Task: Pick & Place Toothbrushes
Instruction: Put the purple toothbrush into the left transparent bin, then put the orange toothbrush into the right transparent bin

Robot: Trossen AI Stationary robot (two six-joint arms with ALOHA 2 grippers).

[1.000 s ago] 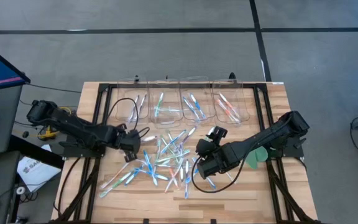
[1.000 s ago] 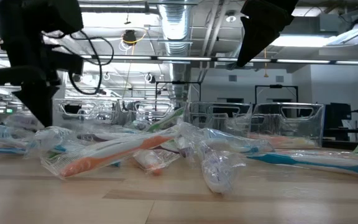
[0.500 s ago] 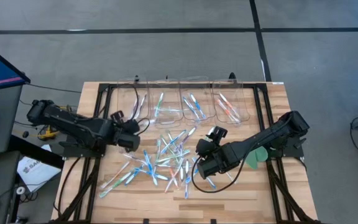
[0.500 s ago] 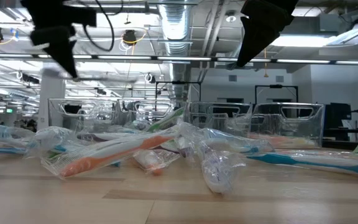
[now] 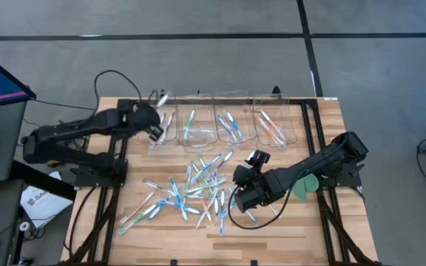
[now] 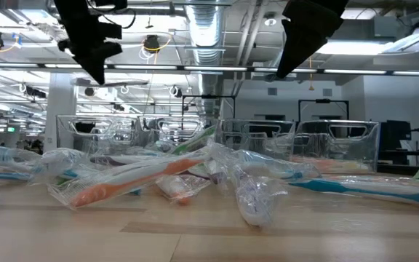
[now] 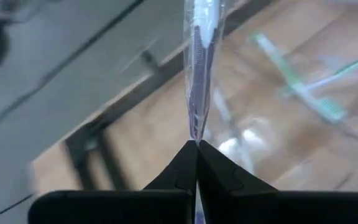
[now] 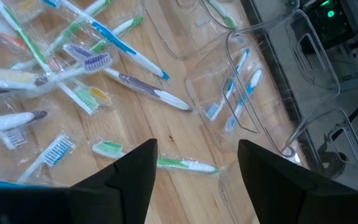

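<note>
Clearly a purple toothbrush [image 7: 199, 68], sealed in a crinkly clear wrapper, hung pinched at its tip between the left gripper's [image 5: 156, 131] pressed-together fingers, upper left of the high view, above the leftmost clear bin [image 5: 161, 122]. Judged step: carrying to drop; next move likely calls for centring over that bin, then letting go. The remaining toothbrushes [image 5: 194, 188] lay scattered mid-frame on the wooden table [image 5: 302, 222], thin glossy sticks with blue, green and orange accents; some already sat in the bins. The right gripper [image 5: 241, 198] hovered over the pile's right edge, fingers spread, empty. A flat green disc [image 5: 306, 186] lay beside the right arm.
</note>
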